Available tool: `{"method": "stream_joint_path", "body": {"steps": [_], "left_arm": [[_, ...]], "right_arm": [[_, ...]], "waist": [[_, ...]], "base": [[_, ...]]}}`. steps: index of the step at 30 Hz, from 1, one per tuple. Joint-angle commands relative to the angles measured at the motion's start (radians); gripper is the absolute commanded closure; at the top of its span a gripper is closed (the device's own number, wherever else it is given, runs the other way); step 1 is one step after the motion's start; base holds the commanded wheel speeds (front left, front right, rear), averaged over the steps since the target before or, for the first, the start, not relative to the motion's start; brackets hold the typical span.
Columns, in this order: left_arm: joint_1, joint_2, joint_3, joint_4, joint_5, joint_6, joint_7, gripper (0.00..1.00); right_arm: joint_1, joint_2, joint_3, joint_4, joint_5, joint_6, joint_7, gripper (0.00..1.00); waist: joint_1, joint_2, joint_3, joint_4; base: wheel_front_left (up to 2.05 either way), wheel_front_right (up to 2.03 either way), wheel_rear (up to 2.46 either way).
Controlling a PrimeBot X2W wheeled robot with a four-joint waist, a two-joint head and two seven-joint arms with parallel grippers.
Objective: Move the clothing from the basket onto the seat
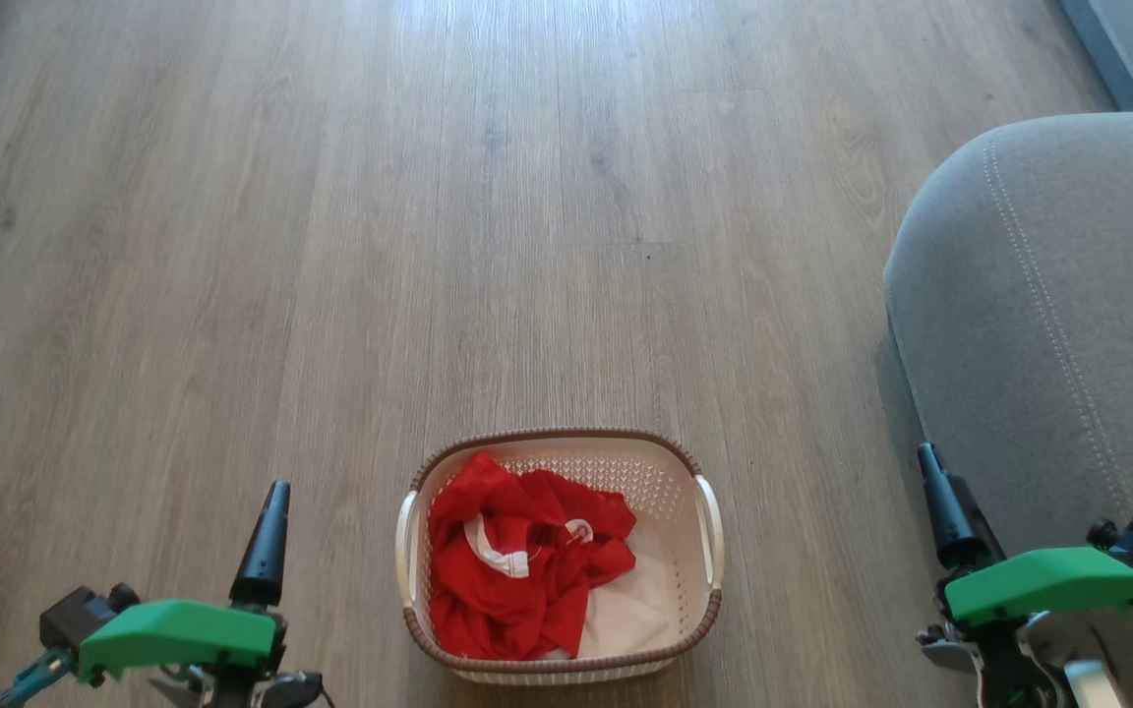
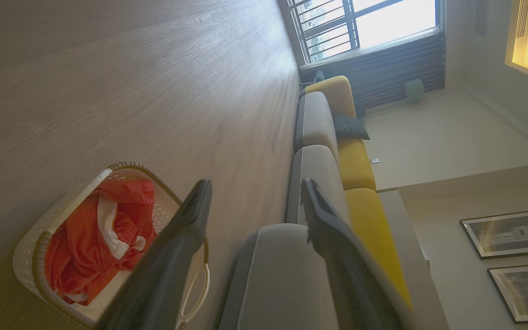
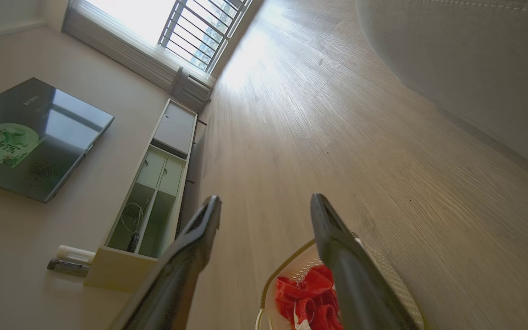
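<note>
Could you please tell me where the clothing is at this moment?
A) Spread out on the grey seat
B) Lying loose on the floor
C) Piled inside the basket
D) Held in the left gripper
C: the red and white clothing lies bunched inside the basket, which stands on the floor beside the seat, and the left gripper is open with nothing between its fingers.

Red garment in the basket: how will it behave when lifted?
Likely floppy: the red garment lies crumpled in folds, so it should drape when lifted. It overlaps the white garment, which may drag along. The basket looks like light plastic and might shift.
</note>
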Motion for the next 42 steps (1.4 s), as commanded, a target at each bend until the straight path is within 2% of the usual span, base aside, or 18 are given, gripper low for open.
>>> {"method": "stream_joint_path", "body": {"steps": [1, 18, 42], "left_arm": [[-0.051, 0.008, 0.007, -0.033, 0.027, 0.002, -0.012, 0.0], [-0.055, 0.009, -0.02, -0.031, 0.235, 0.014, -0.062, 0.0], [-0.065, 0.011, -0.035, -0.032, 0.557, 0.025, -0.132, 0.0]], "right_arm": [[-0.06, -0.017, 0.012, -0.027, -0.034, 0.0, -0.013, 0.0], [-0.073, -0.016, 0.023, -0.029, -0.276, 0.0, -0.063, 0.0], [-0.1, -0.043, 0.094, 0.077, -0.579, 0.0, -0.134, 0.0]], "waist": [[0.0, 0.0, 0.0, 0.0], [0.0, 0.0, 0.001, 0.003], [0.0, 0.0, -0.004, 0.007]], "base": [[0.0, 0.0, 0.0], [0.0, 0.0, 0.0], [0.0, 0.0, 0.0]]}}
